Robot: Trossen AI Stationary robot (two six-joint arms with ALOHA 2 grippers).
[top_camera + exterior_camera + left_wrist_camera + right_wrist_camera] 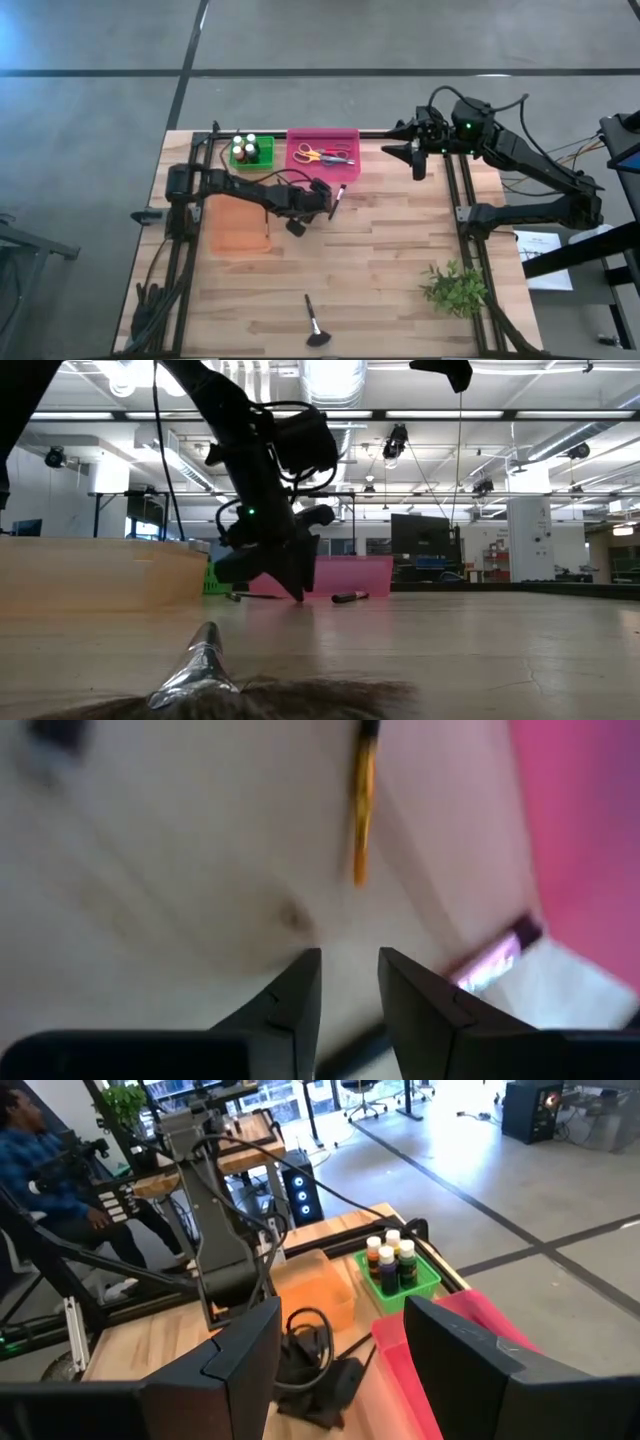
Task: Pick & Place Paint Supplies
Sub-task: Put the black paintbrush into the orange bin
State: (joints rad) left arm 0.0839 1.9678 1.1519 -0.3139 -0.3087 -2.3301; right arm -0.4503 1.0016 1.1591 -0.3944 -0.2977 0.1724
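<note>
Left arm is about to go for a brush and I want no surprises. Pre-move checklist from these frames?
1. Left hand empty: ok, fingers apart and bare table shows between them.
2. Brush by the pink tray free on the table: ok.
3. Left hand lined up on that brush: cannot tell.
4. Room in the pink tray: ok, only scissors inside.
5. Right hand out of the way: ok, open, off the tray's right end.
6. Second brush accounted for: ok, flat near the table's front edge.
</note>
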